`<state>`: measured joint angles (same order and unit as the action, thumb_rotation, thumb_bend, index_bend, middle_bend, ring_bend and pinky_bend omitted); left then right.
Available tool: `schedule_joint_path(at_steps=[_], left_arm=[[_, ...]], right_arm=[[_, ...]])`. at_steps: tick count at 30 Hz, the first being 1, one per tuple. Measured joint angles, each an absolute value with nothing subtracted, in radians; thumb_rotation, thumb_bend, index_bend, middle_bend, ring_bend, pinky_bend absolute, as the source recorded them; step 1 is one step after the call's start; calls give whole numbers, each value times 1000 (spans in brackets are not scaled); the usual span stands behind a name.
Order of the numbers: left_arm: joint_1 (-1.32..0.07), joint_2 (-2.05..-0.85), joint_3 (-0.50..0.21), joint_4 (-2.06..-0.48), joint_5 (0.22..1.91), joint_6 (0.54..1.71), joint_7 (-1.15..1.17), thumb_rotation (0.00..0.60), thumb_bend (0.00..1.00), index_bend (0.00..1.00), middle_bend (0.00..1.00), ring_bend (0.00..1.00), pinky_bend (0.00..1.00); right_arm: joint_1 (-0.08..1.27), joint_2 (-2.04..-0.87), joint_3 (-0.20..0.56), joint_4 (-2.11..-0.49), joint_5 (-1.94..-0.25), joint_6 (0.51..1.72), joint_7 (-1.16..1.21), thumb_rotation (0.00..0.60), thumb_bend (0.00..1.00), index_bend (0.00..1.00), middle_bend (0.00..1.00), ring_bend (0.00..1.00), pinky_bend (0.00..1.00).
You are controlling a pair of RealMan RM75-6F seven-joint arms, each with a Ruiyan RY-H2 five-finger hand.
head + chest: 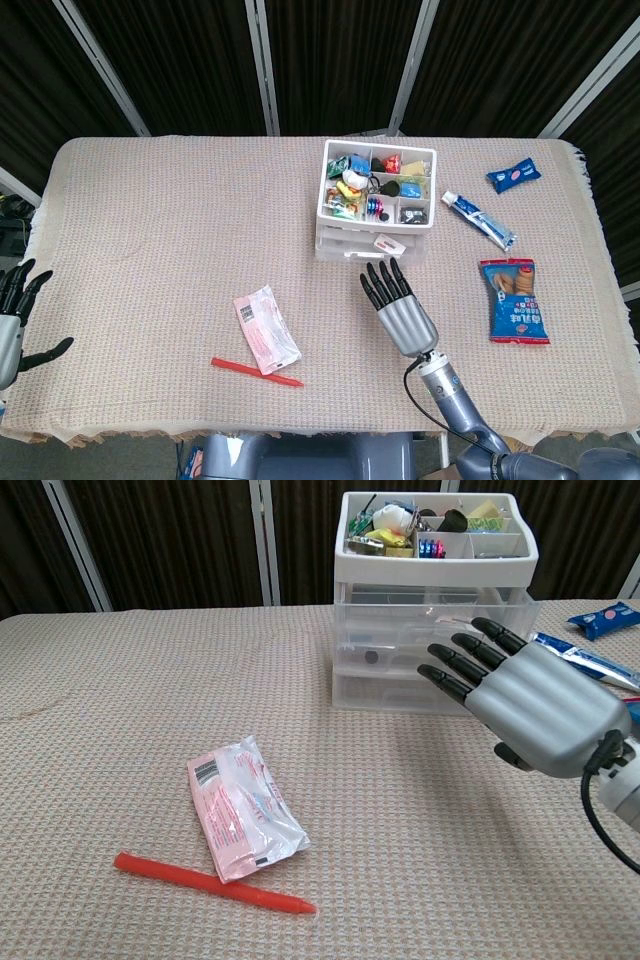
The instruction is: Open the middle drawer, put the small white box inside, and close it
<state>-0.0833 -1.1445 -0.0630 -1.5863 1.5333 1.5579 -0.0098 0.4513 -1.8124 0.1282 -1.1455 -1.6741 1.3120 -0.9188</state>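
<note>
A clear plastic drawer unit (372,222) (400,630) stands at the table's middle back, with a white tray of small items on top. Its middle drawer (390,640) is still partly open, sticking out past the other drawers. The small white box (387,244) shows through the drawer's clear front edge in the head view. My right hand (399,306) (520,695) is flat, its fingers straight and apart, and the fingertips (434,670) lie against the middle drawer's front. It holds nothing. My left hand (12,322) hangs beyond the table's left edge, fingers spread and empty.
A pink packet (266,328) (243,820) and a red pen (256,371) (213,882) lie front left of the drawers. On the right lie a toothpaste tube (478,220), a blue wrapper (514,176) and a snack bag (517,300).
</note>
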Motion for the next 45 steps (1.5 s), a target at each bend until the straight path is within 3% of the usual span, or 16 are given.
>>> schedule_joint_path(at_steps=[17, 30, 39, 45], left_arm=[[-85, -1140, -62, -1588, 1530, 1551, -16, 600, 65, 122, 0, 0, 0], [-83, -1139, -60, -1588, 1532, 1553, -18, 600, 65, 123, 0, 0, 0], [-82, -1138, -57, -1588, 1538, 1555, -11, 600, 65, 123, 0, 0, 0], [-83, -1137, -54, -1589, 1533, 1544, 12, 600, 66, 122, 0, 0, 0]], right_arm=[[516, -1847, 237, -1125, -1524, 1236, -977, 600, 167, 0, 0, 0, 0], [511, -1831, 218, -1186, -1485, 1247, -984, 600, 168, 0, 0, 0, 0], [437, -1704, 158, -1391, -1507, 1319, -893, 600, 162, 0, 0, 0, 0], [376, -1526, 126, -1558, -1520, 1368, -724, 600, 92, 0, 0, 0, 0]])
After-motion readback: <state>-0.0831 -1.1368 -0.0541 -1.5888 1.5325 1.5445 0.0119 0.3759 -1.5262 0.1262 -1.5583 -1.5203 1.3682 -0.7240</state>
